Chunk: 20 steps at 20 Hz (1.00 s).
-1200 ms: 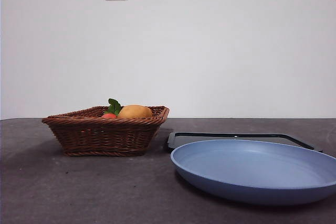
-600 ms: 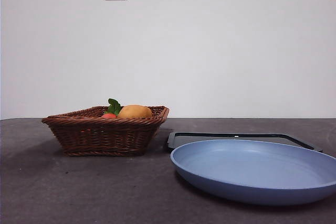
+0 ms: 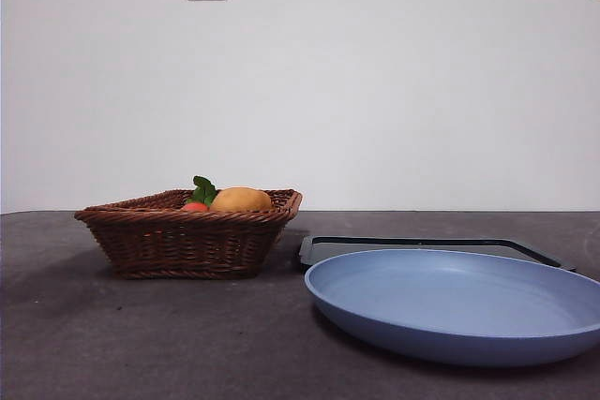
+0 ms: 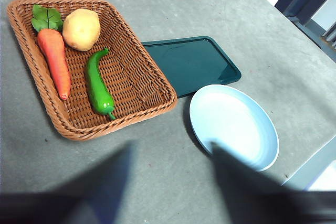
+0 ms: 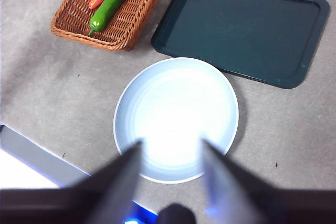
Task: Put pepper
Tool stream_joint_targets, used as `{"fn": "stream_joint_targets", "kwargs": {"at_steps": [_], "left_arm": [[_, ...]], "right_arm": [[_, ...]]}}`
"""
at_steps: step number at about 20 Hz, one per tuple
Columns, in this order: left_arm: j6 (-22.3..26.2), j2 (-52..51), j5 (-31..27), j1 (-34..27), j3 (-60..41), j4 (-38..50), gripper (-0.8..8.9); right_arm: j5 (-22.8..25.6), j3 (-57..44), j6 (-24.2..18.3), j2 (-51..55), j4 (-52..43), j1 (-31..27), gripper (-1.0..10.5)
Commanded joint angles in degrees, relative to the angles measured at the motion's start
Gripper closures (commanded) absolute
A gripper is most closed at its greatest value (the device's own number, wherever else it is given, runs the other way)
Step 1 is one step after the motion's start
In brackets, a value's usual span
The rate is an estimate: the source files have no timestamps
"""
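The green pepper (image 4: 97, 84) lies in the brown wicker basket (image 4: 152, 74), beside an orange carrot (image 4: 54, 60) and a yellow-brown potato (image 4: 81, 29). It also shows in the right wrist view (image 5: 116, 1). In the front view the basket wall (image 3: 187, 241) hides the pepper. My left gripper (image 4: 168, 182) is open, high above the table between the basket and the blue plate (image 4: 233, 124). My right gripper (image 5: 170, 174) is open, high above the blue plate (image 5: 176, 119). Neither gripper shows in the front view.
A dark green tray (image 4: 191, 64) lies next to the basket, behind the blue plate (image 3: 459, 302). The tray also shows in the right wrist view (image 5: 244, 30) and the front view (image 3: 422, 245). The table's edge runs near the plate (image 5: 42, 156).
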<state>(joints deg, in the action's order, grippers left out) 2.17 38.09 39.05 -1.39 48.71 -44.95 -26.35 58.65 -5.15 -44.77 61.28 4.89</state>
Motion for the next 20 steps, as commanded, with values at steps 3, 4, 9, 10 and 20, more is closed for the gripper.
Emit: {"fn": "stream_joint_targets", "kwargs": {"at_steps": [3,4,9,10,20], "left_arm": [[0.9,0.1,0.0,-0.1,1.1,0.3,4.50],[0.9,0.1,0.0,-0.1,1.1,0.3,4.50],[0.8,0.1,0.1,-0.1,1.1,0.3,4.50],[0.8,0.1,0.2,-0.1,1.1,0.3,4.50],[0.9,0.1,0.2,-0.1,1.1,0.3,4.50]], "right_arm": [[0.1,0.9,0.3,-2.2,-0.5,0.2,6.5],[0.2,0.9,0.4,-2.9,-0.6,0.2,6.5],[2.7,0.9,0.6,-12.0,-2.3,0.2,6.5],[3.1,0.9,0.6,-14.6,-2.9,0.2,6.5],[6.1,0.9,0.5,-42.1,-10.5,2.8,6.5]]}}
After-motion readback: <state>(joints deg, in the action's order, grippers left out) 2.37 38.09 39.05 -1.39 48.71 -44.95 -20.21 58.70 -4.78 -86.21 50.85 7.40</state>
